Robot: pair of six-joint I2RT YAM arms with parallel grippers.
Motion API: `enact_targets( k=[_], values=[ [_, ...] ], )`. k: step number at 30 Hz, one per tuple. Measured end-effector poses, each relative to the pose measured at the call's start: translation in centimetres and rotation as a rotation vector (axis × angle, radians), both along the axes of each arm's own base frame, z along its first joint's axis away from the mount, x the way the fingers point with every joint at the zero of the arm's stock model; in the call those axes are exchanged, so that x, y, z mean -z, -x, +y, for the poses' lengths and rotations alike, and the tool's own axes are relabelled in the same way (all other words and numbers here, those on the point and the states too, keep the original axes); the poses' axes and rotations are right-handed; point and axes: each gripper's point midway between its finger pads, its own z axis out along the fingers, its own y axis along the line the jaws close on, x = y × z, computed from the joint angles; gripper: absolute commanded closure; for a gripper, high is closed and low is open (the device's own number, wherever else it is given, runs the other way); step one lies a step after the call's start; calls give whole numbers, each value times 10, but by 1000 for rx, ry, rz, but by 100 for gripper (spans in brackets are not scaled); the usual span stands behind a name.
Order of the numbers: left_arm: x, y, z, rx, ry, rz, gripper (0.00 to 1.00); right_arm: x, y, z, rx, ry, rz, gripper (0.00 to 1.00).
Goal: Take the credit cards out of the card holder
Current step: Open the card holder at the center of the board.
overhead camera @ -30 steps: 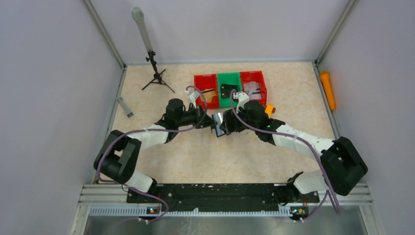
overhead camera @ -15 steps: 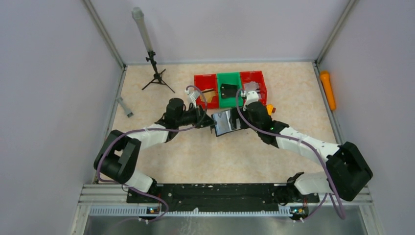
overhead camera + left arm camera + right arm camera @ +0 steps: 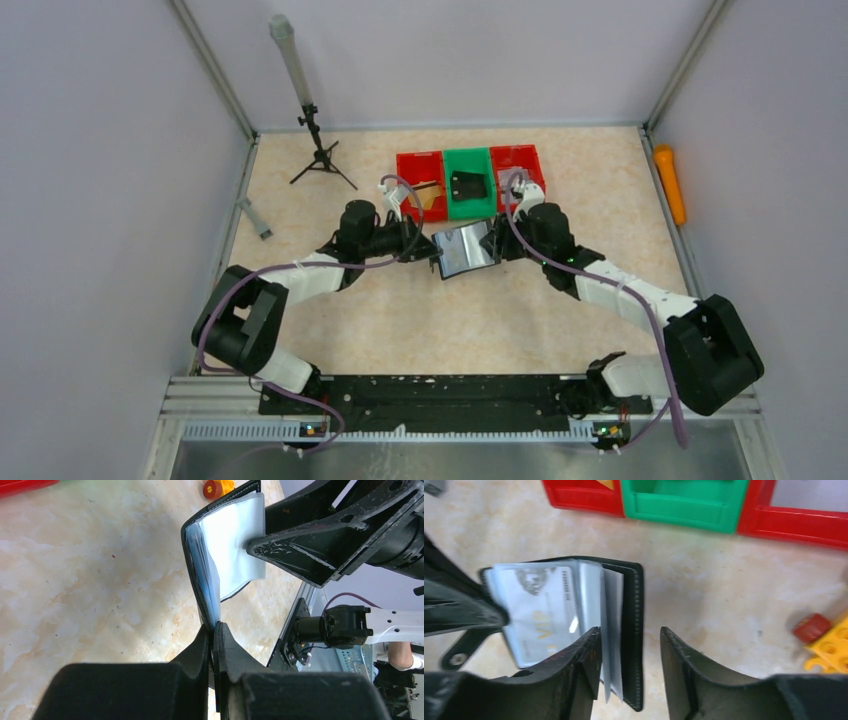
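The card holder [image 3: 465, 250] is held open above the table between the two arms, its pale shiny inside facing up. My left gripper [image 3: 438, 256] is shut on its left edge; in the left wrist view the jaws [image 3: 215, 628] pinch the black cover where the blue-grey sleeves [image 3: 232, 545] fan out. A silver credit card [image 3: 541, 612] marked VIP shows in a clear sleeve. My right gripper [image 3: 629, 640] straddles the right cover [image 3: 636, 630]. Its left finger [image 3: 584, 665] touches the sleeves. A gap separates the right finger [image 3: 681, 670] from the cover.
Red bin [image 3: 421, 185], green bin [image 3: 468, 180] and red bin [image 3: 517, 163] stand in a row just behind the holder; a small black case [image 3: 466, 185] lies in the green one. A red piece [image 3: 811, 626] and yellow block [image 3: 831, 647] lie at the right. Tripod [image 3: 318, 150] at back left, orange cylinder [image 3: 669, 183] at right wall.
The right gripper has moved right, still at the holder's right side, and its jaws have narrowed around the cover. The holder has spread further open. The left gripper has kept still.
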Motion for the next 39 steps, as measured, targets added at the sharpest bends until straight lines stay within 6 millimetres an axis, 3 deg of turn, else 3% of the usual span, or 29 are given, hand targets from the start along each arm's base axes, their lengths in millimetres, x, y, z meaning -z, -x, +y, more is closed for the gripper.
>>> enact_targets(
  k=[7,13,16,21,25,30,35,39],
  values=[
    [0,0,0,1,1,-2,96,-16,9,23,-127,-127,3,100],
    [-4,0,-2,10,18,-6,55,-17,14,25,-162,-197,17,100],
    [-5,0,-3,15,26,-7,42,-12,18,23,-172,-235,47,100],
    [-4,-1,-4,16,31,-10,34,-18,22,26,-200,-305,64,100],
    [2,-2,-6,23,33,4,35,-27,25,30,-231,-352,59,100],
    [1,-1,-11,46,81,33,57,-31,30,31,-251,-390,66,100],
    [-8,-2,-14,67,133,28,59,-39,30,30,-258,-426,57,100],
    [-15,-1,-16,80,156,14,73,-42,30,23,-244,-455,54,100]
  ],
)
